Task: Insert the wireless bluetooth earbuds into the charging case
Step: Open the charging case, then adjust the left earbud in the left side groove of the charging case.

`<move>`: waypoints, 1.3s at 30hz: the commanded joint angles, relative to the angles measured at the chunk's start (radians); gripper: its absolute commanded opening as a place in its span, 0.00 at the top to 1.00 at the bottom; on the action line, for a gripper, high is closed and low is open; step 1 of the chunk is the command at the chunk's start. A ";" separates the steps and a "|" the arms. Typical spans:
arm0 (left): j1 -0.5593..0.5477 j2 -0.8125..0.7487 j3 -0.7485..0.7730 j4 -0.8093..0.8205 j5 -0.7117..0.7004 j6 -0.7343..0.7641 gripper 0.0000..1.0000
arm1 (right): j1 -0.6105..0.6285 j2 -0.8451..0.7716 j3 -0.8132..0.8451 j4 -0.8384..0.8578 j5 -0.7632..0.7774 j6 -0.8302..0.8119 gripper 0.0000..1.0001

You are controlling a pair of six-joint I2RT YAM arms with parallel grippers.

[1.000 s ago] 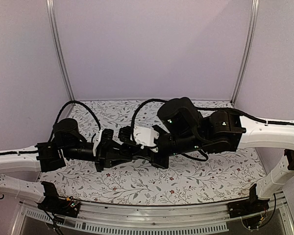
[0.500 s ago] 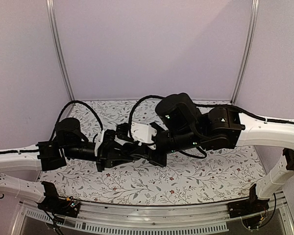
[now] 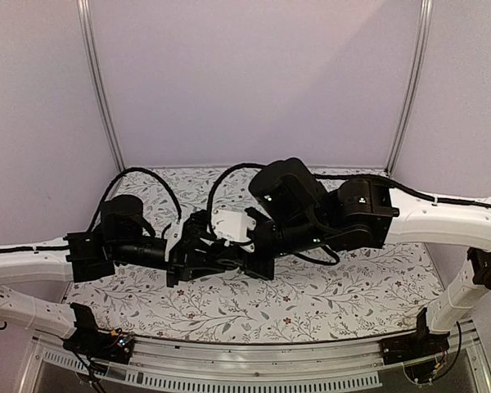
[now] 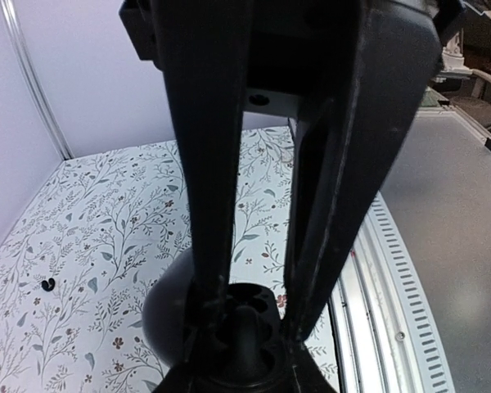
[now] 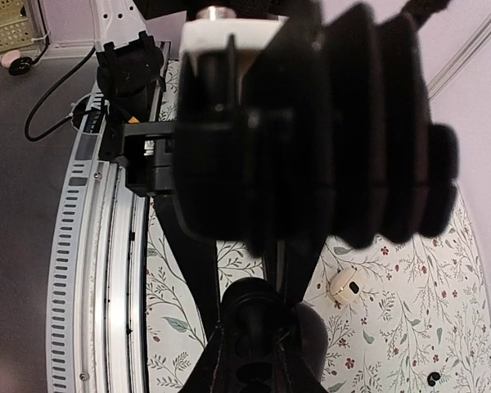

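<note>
Over a flower-print tablecloth (image 3: 327,299), inside a booth of plain lavender walls (image 3: 254,82) — two robot arms meeting well above mid-table.
Clamped between the fingers of the left gripper (image 4: 247,319), above the cloth: the black charging case (image 4: 229,299), round sockets showing. Hard against it from the right, the right gripper (image 3: 247,262) — nearly closed. Loose on the cloth toward the far side, well apart from the case: one tiny black earbud (image 4: 47,284). Also toward the far side, a small cream case (image 5: 345,285). Along the near edge, a slotted metal rail (image 3: 245,360); at the far corners, slim metal posts (image 3: 98,82).
</note>
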 commanded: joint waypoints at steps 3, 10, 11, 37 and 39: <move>-0.015 0.019 0.033 -0.029 -0.014 0.023 1.00 | -0.005 0.029 0.035 -0.026 -0.003 -0.005 0.82; -0.018 0.032 0.041 -0.044 -0.020 0.030 1.00 | -0.006 0.034 0.036 -0.032 -0.003 -0.004 0.90; -0.017 0.032 0.043 -0.047 -0.020 0.032 1.00 | -0.005 0.034 0.035 -0.033 -0.003 -0.004 0.92; 0.021 -0.055 -0.024 0.143 0.041 -0.068 1.00 | -0.010 -0.077 -0.147 0.215 0.008 0.016 1.00; 0.025 -0.060 -0.028 0.151 0.044 -0.073 1.00 | -0.010 -0.071 -0.150 0.222 -0.001 0.020 1.00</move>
